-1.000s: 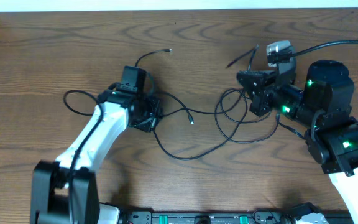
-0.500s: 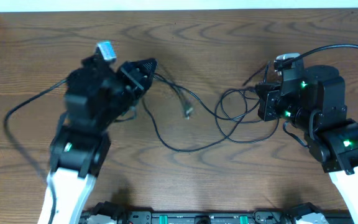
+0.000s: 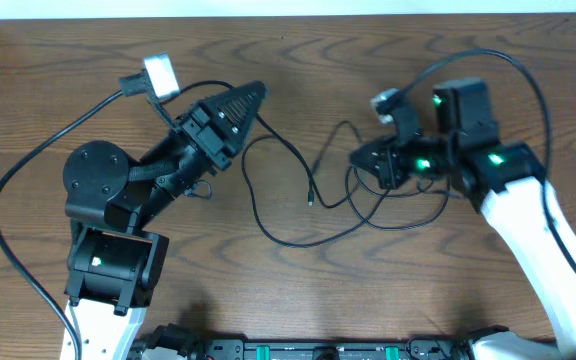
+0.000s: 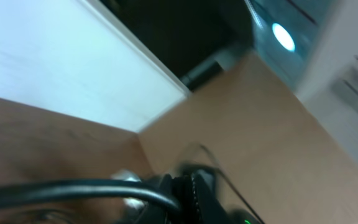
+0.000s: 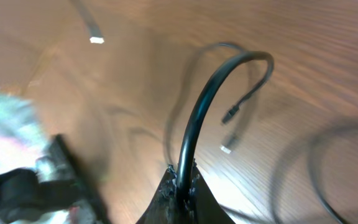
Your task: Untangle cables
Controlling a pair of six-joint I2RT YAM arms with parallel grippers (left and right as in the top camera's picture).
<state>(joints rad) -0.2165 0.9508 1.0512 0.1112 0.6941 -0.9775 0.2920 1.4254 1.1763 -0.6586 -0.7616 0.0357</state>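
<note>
Several thin black cables (image 3: 298,240) lie looped across the middle of the wooden table (image 3: 88,60). Their densest knot of overlapping loops sits to the right, just beside the right gripper (image 3: 365,160). One long strand runs in a low curve from that knot toward the left, then turns up toward the left gripper (image 3: 256,94). A second strand arcs between the two arms and ends in a plug (image 3: 311,201) hanging in the air from the right gripper. Seen from the right wrist, the right gripper's fingers are pressed together on one of the black cables, which rises from the tips in a tall arch and ends in a plug in the air. One more small connector end is seen near that plug there. The left gripper's fingers taper to a closed point over the left half of the table. Strands run in beneath it, but whether one is pinched cannot be told, and the left wrist view is too blurred to help. A thicker black arm lead (image 3: 28,180) loops out around the left arm.
</note>
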